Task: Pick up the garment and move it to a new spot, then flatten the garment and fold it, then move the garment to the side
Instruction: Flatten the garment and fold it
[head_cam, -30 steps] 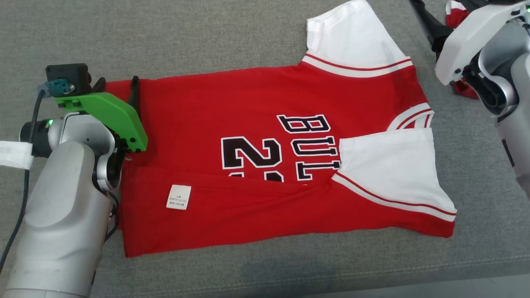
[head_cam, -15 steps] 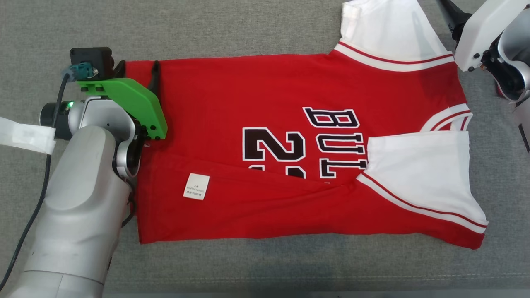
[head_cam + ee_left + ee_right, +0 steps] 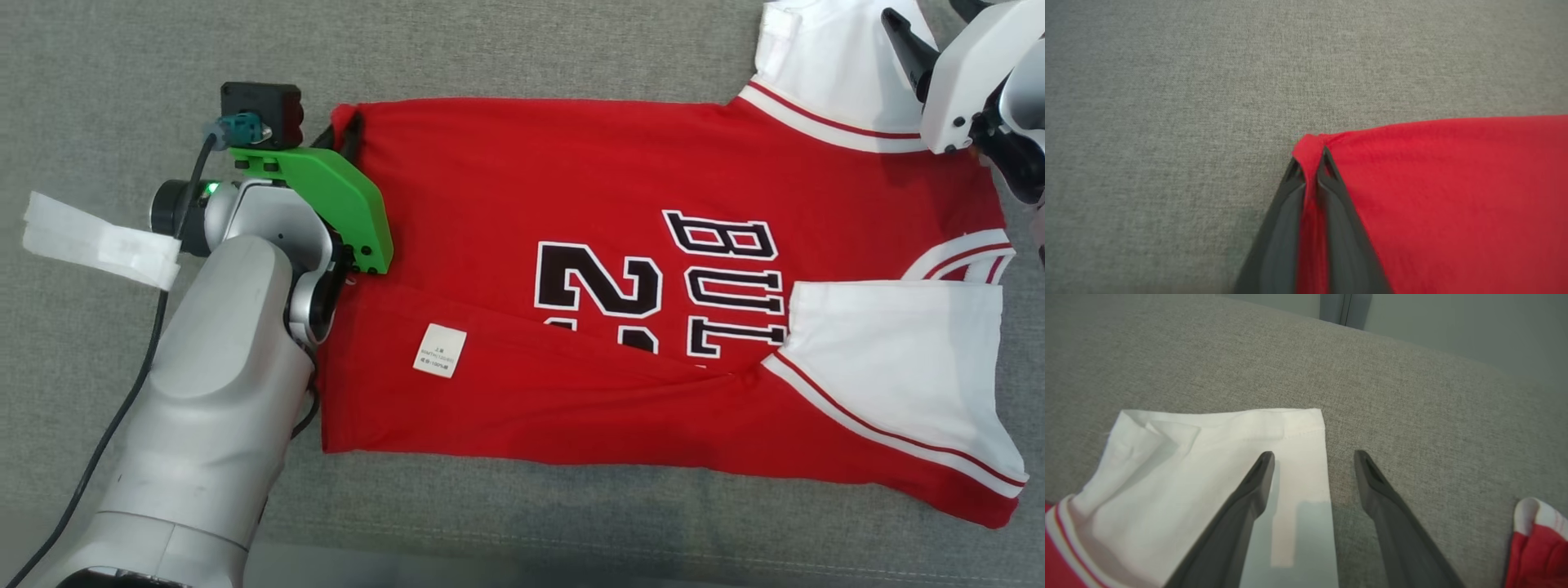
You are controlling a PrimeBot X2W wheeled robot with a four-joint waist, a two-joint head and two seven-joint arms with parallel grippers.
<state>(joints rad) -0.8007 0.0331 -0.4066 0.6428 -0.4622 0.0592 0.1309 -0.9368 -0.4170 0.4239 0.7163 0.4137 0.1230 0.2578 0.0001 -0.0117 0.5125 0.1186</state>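
In the head view, the garment [image 3: 506, 204] lay flat on the cushion [image 3: 122, 82], spanning the centre and right of the frame. The left gripper [image 3: 343, 131] sat at its upper-left corner, with that corner between the fingers [image 3: 1290, 228]. The label [image 3: 440, 351] lay on the flap folded over the lower part. The lower sleeve [image 3: 890, 359] lay on the body at right. The right gripper [image 3: 931, 20] stood over the upper sleeve [image 3: 824, 65] at upper right. In the right wrist view, a second cloth [image 3: 1539, 547] lay at lower right, apart from the sleeve.

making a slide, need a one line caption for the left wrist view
Left fingers pinching a corner of the red jersey on the grey fabric surface
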